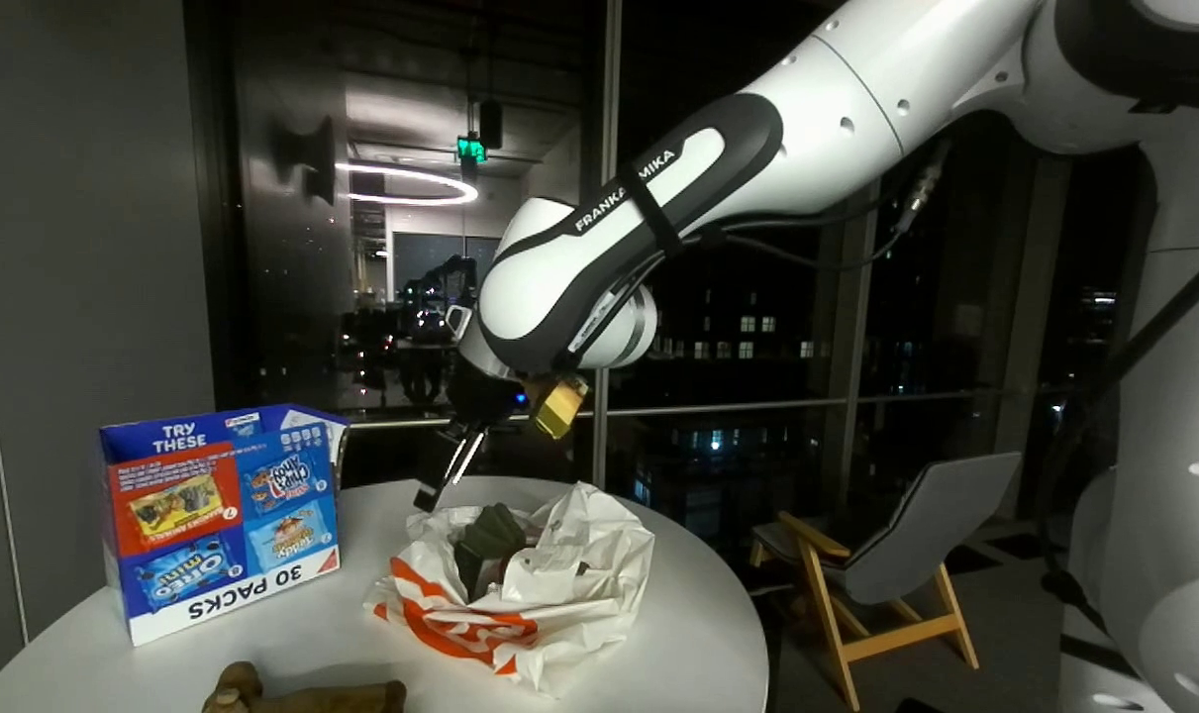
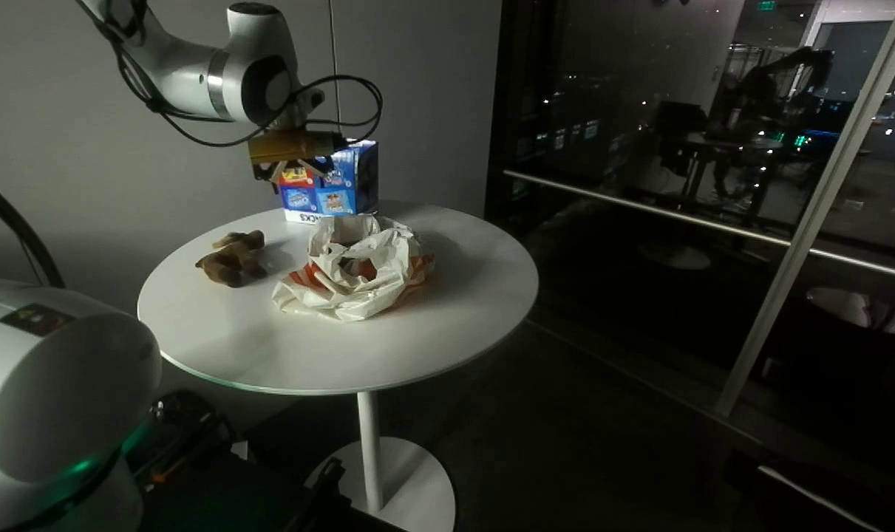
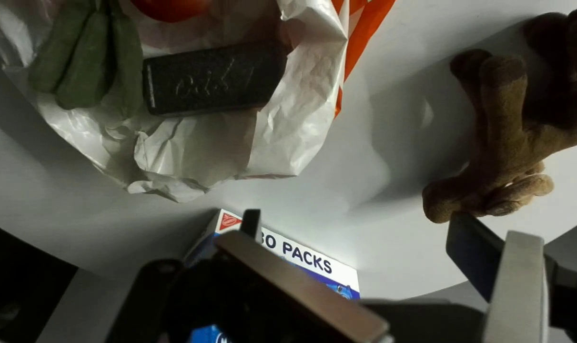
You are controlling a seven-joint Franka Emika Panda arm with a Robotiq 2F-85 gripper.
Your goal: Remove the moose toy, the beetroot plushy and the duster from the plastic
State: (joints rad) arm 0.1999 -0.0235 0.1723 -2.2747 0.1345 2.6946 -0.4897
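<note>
The white plastic bag with orange print lies crumpled and open on the table; it also shows in an exterior view and the wrist view. Inside it, in the wrist view, are the black block-shaped duster and the green leaves of the beetroot plushy. A red rounded thing is cut by the top edge; I cannot tell if it belongs to the leaves. The brown moose toy lies on the table outside the bag. My gripper is open and empty, above the table between box and moose.
A blue snack box stands upright on the table, close to the gripper, and partly shows behind the fingers in the wrist view. The round white table has a free-standing edge. A window and a chair are beyond it.
</note>
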